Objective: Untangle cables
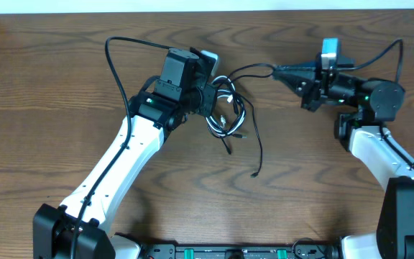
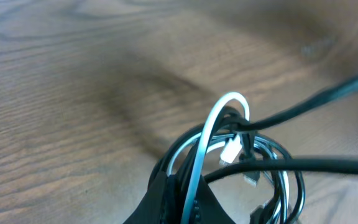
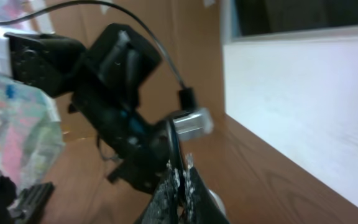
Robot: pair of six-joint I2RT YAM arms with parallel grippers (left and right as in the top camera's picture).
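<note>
In the left wrist view, cables (image 2: 205,132) cropped at the bottom edge, plug ends (image 2: 230,151) blurred, left tool (image 2: 178,200) barely visible.

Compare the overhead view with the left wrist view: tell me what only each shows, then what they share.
Overhead only: the right hand pinching a black cable leading out of the tangle, and a loose black end dangling above the table. Left wrist only: the left hand shut on the white cable. Both: the tangle itself, white among black, held up off the table.
</note>
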